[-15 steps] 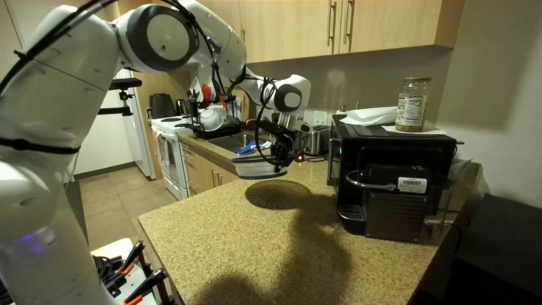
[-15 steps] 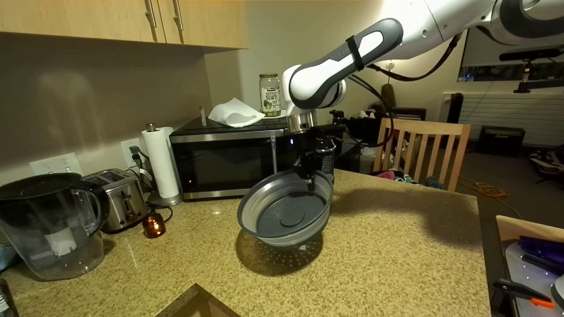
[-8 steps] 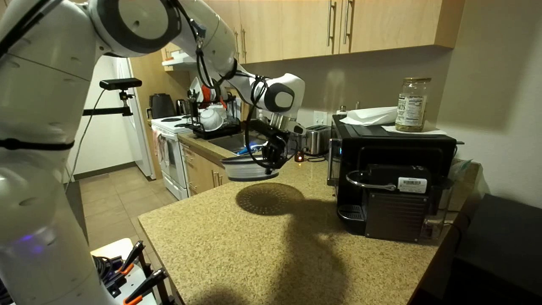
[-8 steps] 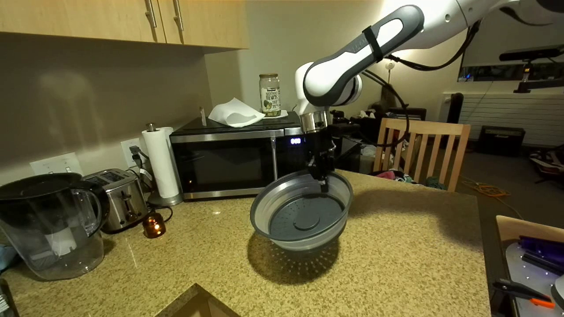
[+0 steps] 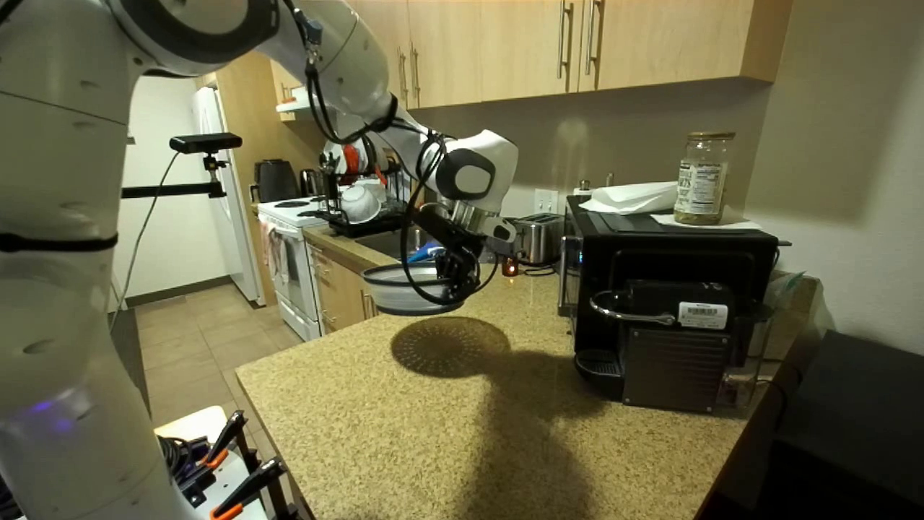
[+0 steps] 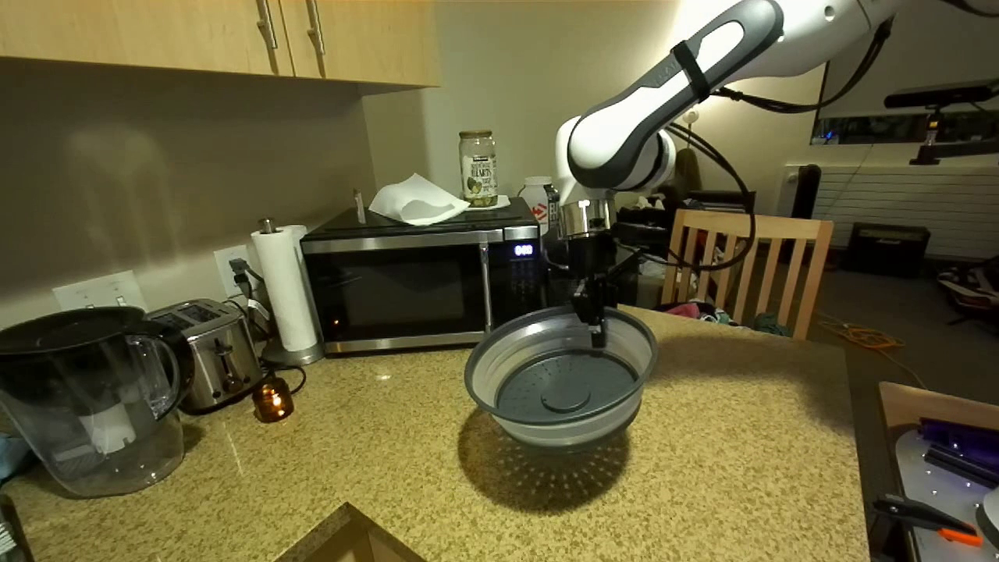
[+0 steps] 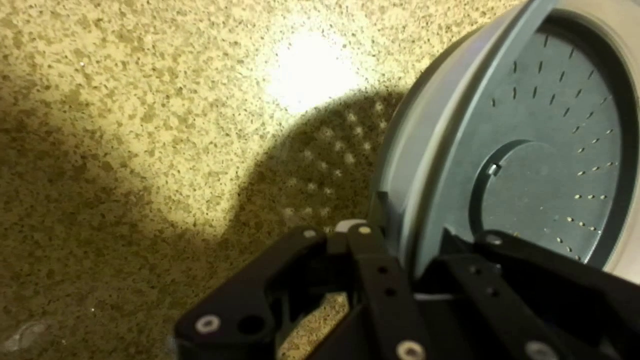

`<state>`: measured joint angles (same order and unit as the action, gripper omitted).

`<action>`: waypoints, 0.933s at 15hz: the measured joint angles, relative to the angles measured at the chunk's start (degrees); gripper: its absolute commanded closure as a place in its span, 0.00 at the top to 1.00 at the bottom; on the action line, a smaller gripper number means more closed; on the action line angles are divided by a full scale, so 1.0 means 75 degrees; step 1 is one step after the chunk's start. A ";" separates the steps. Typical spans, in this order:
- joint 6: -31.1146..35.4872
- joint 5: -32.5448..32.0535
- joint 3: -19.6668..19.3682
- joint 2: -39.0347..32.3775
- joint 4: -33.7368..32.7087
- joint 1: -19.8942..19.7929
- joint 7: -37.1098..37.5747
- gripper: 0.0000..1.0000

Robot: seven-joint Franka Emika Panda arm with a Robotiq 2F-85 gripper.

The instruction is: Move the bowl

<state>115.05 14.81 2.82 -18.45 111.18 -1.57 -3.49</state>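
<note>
The bowl is a wide, round, grey-blue colander-like bowl with a pale outer band and holes in its base. It shows in both exterior views point(image 5: 397, 295) point(image 6: 546, 394) and in the wrist view point(image 7: 545, 170). My gripper point(image 5: 453, 289) is shut on the bowl's rim, one finger inside the wall and one outside. The gripper also shows in an exterior view point(image 6: 598, 332) and in the wrist view point(image 7: 412, 225). The bowl hangs above the speckled counter point(image 5: 390, 426), slightly tilted, with its shadow beneath it. The outer finger is hidden behind the bowl wall in an exterior view.
A black microwave point(image 6: 398, 293) stands behind the bowl, with a jar point(image 6: 478, 168) on top. A coffee machine point(image 5: 675, 347) stands beside it. A water pitcher point(image 6: 86, 398), toaster point(image 6: 215, 347), paper towel roll point(image 6: 285, 289) and small amber jar point(image 6: 272, 400) line the counter.
The arm has carried the bowl away from the microwave toward the arm's base. The shadow has moved along the counter with it. The gripper's hold on the rim looks the same.
</note>
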 measured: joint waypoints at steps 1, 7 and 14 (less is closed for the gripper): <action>0.0050 0.0070 -0.0012 0.0108 0.0168 -0.0038 -0.0080 0.03; 0.0359 0.0493 -0.0212 0.0801 0.1161 -0.0223 -0.0418 0.03; 0.0698 0.1013 -0.0560 0.1498 0.2085 -0.0364 -0.0579 0.03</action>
<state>120.29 22.41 -1.38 -7.22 126.82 -4.30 -7.83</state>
